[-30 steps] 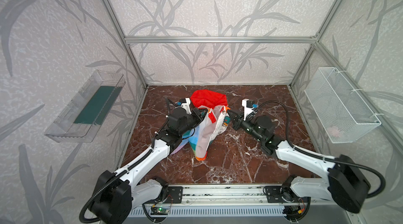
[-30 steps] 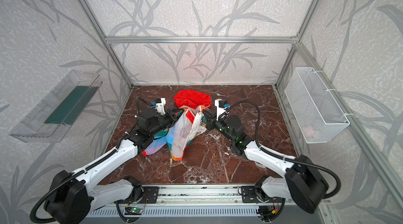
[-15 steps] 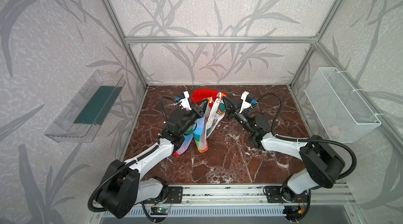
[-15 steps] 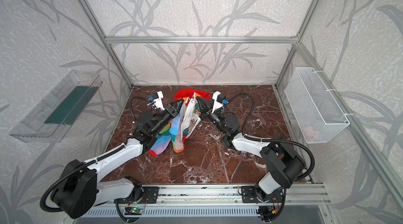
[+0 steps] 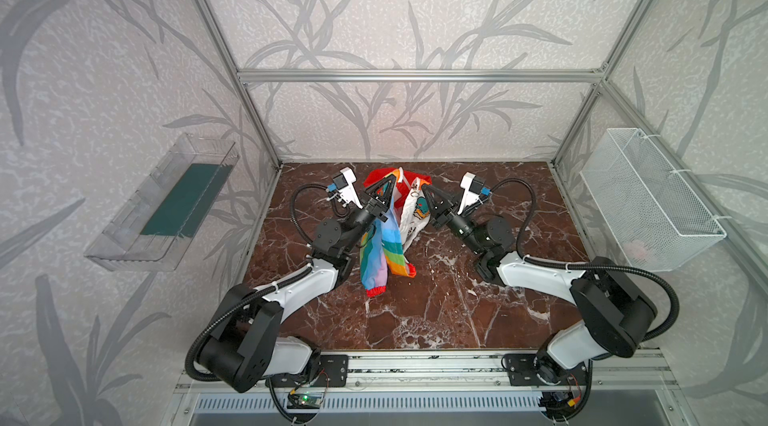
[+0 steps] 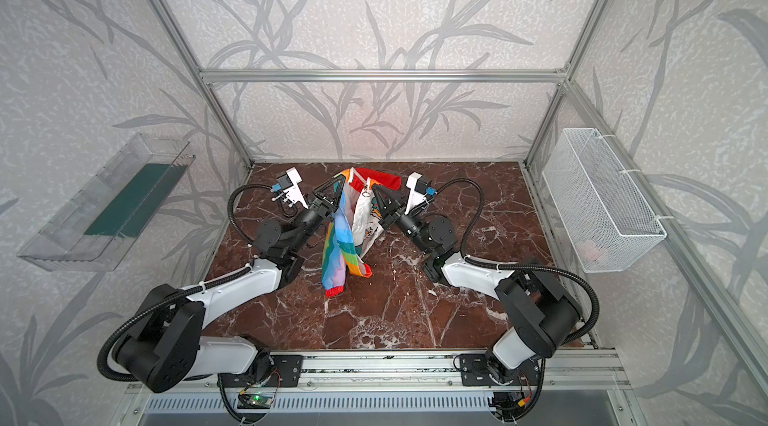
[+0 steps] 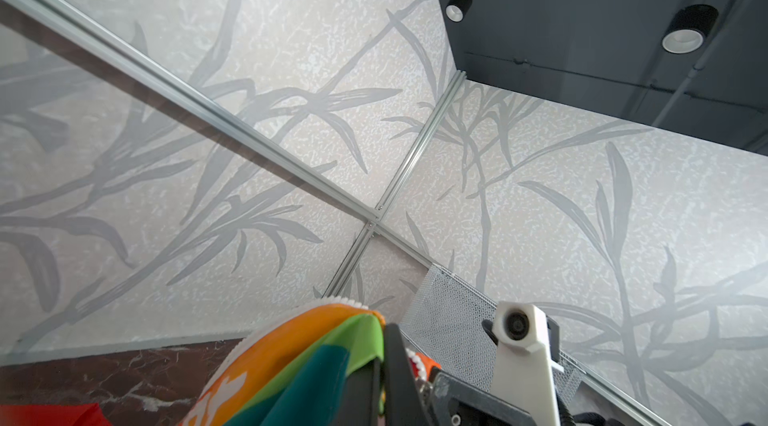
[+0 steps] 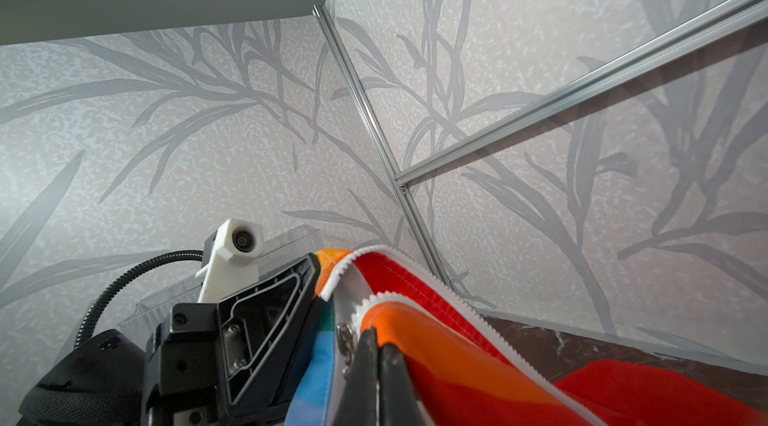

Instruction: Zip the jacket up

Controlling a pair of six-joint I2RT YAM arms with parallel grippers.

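Observation:
The jacket (image 5: pixel 386 245) hangs bunched between my two grippers above the marble floor in both top views, and its rainbow sleeve with a red cuff (image 6: pixel 334 290) touches the floor. My left gripper (image 5: pixel 390 184) is shut on the jacket's upper edge, with green and orange fabric (image 7: pixel 291 357) beside its fingers (image 7: pixel 395 361). My right gripper (image 5: pixel 424 187) is shut on the other front edge of the jacket. Its fingertips (image 8: pixel 365 345) pinch orange fabric just beside the white zipper teeth (image 8: pixel 370 299) and a metal zipper pull (image 8: pixel 343 334). The two zipper edges are apart. The red hood (image 5: pixel 376 177) shows behind the grippers.
A white wire basket (image 5: pixel 648 199) hangs on the right wall and a clear tray (image 5: pixel 166 204) with a green liner on the left wall. The brown marble floor (image 5: pixel 436 312) lies inside aluminium frame posts (image 5: pixel 257 129), with the arms' base rail (image 5: pixel 415 366) at the front.
Both grippers have risen. The jacket has been lifted with them, so less of it lies on the floor.

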